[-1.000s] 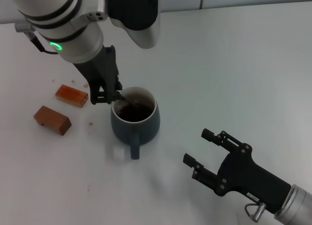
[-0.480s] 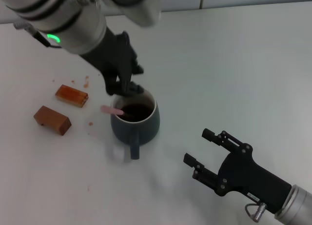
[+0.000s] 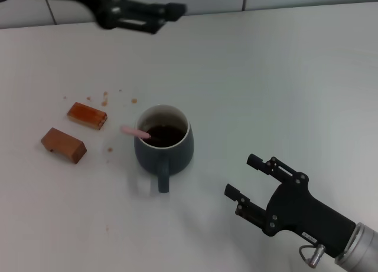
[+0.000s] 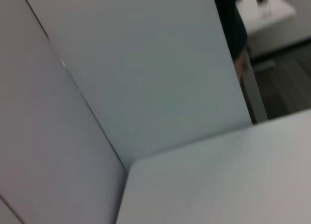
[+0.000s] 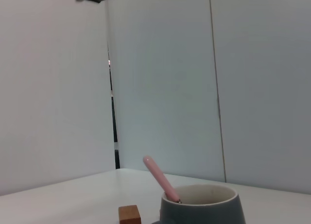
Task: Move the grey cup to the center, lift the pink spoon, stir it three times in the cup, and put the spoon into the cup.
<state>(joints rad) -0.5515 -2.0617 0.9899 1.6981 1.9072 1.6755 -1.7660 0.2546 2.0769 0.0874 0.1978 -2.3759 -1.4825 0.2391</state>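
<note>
The grey cup (image 3: pixel 163 143) stands near the table's middle, handle toward me, dark liquid inside. The pink spoon (image 3: pixel 134 131) rests in it, its pink handle leaning out over the cup's left rim. From the right wrist view the grey cup (image 5: pixel 200 208) shows low with the pink spoon (image 5: pixel 158 178) slanting up out of it. My left gripper (image 3: pixel 155 16) is high at the far left top of the head view, open and holding nothing. My right gripper (image 3: pixel 250 179) hovers open near the front right, apart from the cup.
Two brown blocks (image 3: pixel 87 115) (image 3: pixel 62 144) lie left of the cup, with small crumbs scattered around them. One brown block (image 5: pixel 129 215) shows in the right wrist view. The left wrist view shows the wall and the table's edge.
My left gripper let go of the spoon and rose away to the far upper left. The spoon now stays leaning in the cup. The right arm barely moved.
</note>
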